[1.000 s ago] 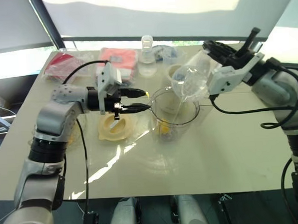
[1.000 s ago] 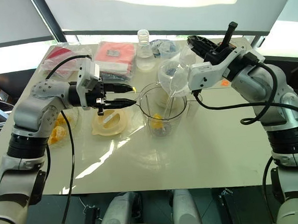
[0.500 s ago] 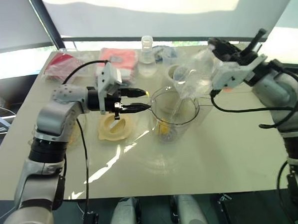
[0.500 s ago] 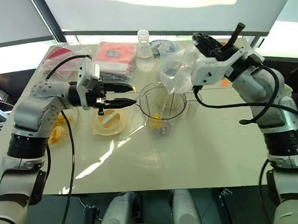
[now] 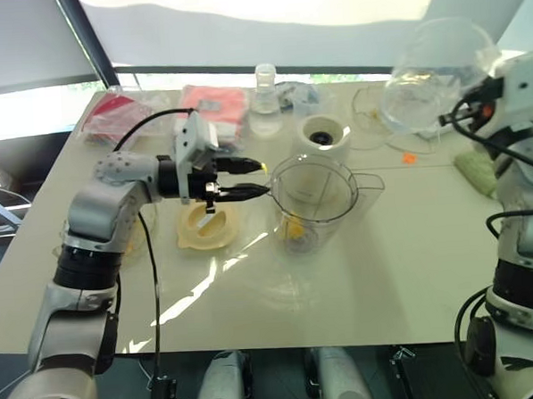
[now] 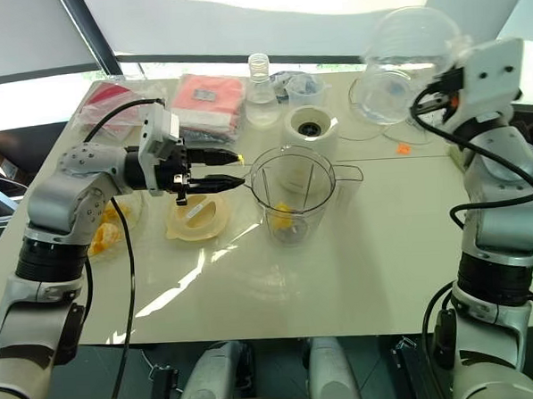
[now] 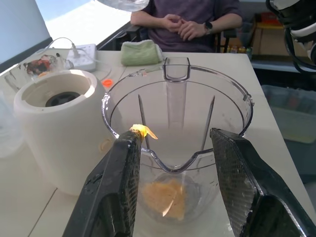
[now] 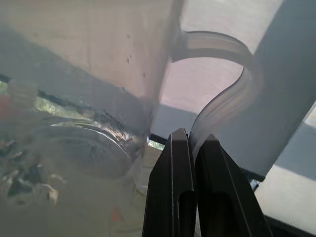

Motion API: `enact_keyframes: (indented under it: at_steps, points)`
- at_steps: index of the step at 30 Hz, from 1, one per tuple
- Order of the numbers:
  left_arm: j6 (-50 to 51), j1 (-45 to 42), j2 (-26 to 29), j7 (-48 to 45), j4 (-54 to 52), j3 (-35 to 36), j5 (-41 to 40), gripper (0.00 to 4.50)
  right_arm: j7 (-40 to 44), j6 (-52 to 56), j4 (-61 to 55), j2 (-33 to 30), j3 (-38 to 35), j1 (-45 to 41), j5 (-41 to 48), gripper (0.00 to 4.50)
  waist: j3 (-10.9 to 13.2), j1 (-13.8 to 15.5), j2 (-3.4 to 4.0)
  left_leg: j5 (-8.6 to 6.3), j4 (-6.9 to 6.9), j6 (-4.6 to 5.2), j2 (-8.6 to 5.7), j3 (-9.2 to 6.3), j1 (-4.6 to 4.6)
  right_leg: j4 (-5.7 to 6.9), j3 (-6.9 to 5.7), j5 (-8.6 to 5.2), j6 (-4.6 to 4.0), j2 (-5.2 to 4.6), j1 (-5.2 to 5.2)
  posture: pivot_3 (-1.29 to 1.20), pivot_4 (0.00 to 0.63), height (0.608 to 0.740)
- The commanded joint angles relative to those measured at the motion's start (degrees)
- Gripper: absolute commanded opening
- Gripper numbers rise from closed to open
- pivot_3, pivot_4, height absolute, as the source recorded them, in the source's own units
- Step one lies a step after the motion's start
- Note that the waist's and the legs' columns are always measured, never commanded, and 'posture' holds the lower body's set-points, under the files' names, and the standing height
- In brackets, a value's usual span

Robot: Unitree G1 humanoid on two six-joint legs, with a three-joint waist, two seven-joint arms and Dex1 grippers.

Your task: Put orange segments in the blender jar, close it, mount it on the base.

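Your left hand [image 5: 247,178] sits level at the rim of the jar [image 5: 316,201], fingers spread wide and gripping nothing; a scrap of orange pulp clings to one fingertip [image 7: 139,131], so it looks parked there as a brace or guard for the jar rather than as a grip; you cannot count on it to steady the jar unless the fingers touch the rim, and that contact is not clear from here.

Your right hand [image 6: 440,96] is pinched tight on the curved handle [image 8: 224,84] of a clear bowl [image 5: 434,74], held high over the far right of the desk [image 5: 378,283], well apart from the jar; held up by that thin handle, the bowl hangs to the left of the hand, so expect it to swing.

Segments [image 7: 165,195] lie at the bottom of the jar, near the blade; more orange pieces sit in a dish [image 6: 107,230] under your left arm; loading seems done or nearly so.

The lid [image 5: 207,228] lies flat on the desk just left of the jar, under the left hand, handy for closing; the base [image 5: 324,136] stands just behind the jar, socket up, near enough for a short lift once the lid is on.
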Motion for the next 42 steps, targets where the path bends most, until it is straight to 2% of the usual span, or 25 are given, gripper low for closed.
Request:
enact_keyframes:
  at_steps: [1, 7, 10, 16, 23, 37, 39, 42]
  points:
    - [0.90, -1.06, -1.02, 1.32, -2.63, 2.25, -2.48, 2.27, -6.07, 2.30, -0.32, 1.58, -5.16, 1.13, 0.33, 0.05, 0.00, -0.16, 0.00, 0.00, 0.00, 0.00, -0.01, 0.01, 0.00, 0.00, 0.01, 0.00, 0.00, 0.00, -0.01, 0.00, 0.150, 0.740]
    - [2.51, -1.13, -2.02, 4.91, -4.52, 3.49, -3.56, 2.27, -14.19, -0.52, 6.50, 6.12, -9.16, 3.27, 0.73, 0.05, -0.01, -0.66, 0.02, 0.00, -0.01, 0.00, 0.00, 0.02, 0.08, 0.10, 0.06, 0.00, 0.00, 0.03, -0.01, 0.00, 0.150, 0.740]
    - [3.49, -0.61, -2.37, 7.06, -5.65, 4.49, -4.21, 2.27, -16.69, -5.01, 11.22, 8.52, -9.12, 4.38, 0.94, 0.05, -0.02, -0.76, 0.05, 0.00, -0.04, 0.00, 0.00, 0.03, 0.17, 0.14, 0.10, 0.00, 0.00, 0.04, 0.00, 0.00, 0.150, 0.740]
    - [5.23, 2.08, -4.43, 12.88, -10.30, 6.05, -5.70, 2.27, -27.68, -14.05, 23.79, 15.19, -7.76, 3.69, -0.78, 0.05, -0.02, -0.85, 0.06, 0.00, -0.09, 0.00, 0.00, 0.02, 0.41, 0.19, 0.27, 0.01, 0.00, 0.03, 0.15, 0.00, 0.150, 0.740]
    - [6.83, 4.48, -4.13, 15.51, -13.44, 6.51, -7.18, 2.27, -34.07, -18.38, 33.30, 15.29, -6.45, 1.96, -0.58, 0.05, -0.01, -0.80, 0.09, 0.00, -0.12, 0.00, 0.00, 0.08, 0.49, 0.18, 0.39, 0.01, -0.01, 0.03, 0.17, 0.00, 0.150, 0.740]
    - [6.21, 4.74, -4.79, 16.47, -12.93, 5.36, -7.24, 2.27, -35.86, -26.97, 43.77, 14.54, -0.61, 3.60, -2.19, 0.05, -0.01, -0.89, 0.10, 0.00, -0.15, 0.00, -0.01, 0.08, 0.55, 0.15, 0.39, 0.00, -0.01, 0.04, 0.23, 0.00, 0.150, 0.740]
    - [6.09, 4.71, -4.77, 16.35, -12.85, 5.29, -7.16, 2.27, -36.24, -27.65, 44.04, 15.01, -0.30, 3.96, -1.67, 0.63, -0.01, -0.87, 0.09, 0.00, -0.16, 0.00, -0.01, 0.07, 0.55, 0.14, 0.39, 0.00, -0.01, 0.04, 0.23, 0.00, 0.150, 0.740]
    - [6.00, 4.65, -4.60, 16.09, -12.64, 5.32, -7.13, 2.27, -36.61, -27.97, 44.26, 15.05, 0.33, 4.47, -1.67, 1.89, -0.01, -0.87, 0.09, 0.00, -0.16, 0.00, -0.01, 0.08, 0.55, 0.11, 0.40, 0.00, -0.01, 0.04, 0.25, 0.00, 0.150, 0.740]
